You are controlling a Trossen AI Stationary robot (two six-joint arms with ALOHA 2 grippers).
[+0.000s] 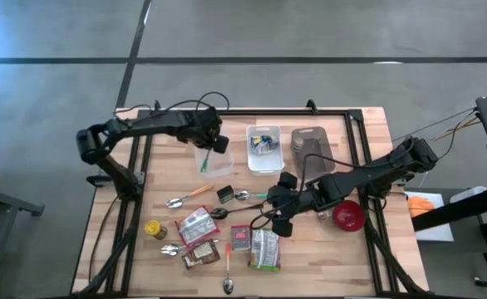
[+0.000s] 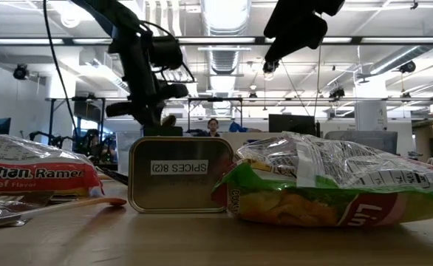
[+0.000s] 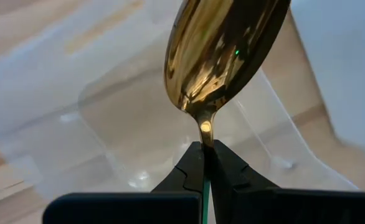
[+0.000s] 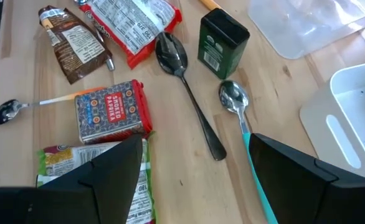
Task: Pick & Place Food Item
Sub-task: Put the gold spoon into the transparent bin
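Note:
My left gripper hangs over a clear plastic container at the table's far left and is shut on a spoon with a gold bowl and a green handle. My right gripper stands open above the middle of the table and holds nothing. Near its fingers lie a green chips bag, a red paprika tin and a teal-handled spoon. Farther off a red-and-white ramen packet and a brown packet lie flat on the wood. My left gripper pinches the spoon's thin gold neck, just behind the bowl, between its two fingertips. The green handle runs back between the fingers, which lie along the spoon and point steeply down. The spoon hangs clear above the clear container.
A white bin and a grey container stand at the far middle. A red bowl sits at the right. A green spice tin, a yellow jar and several more spoons lie among the packets.

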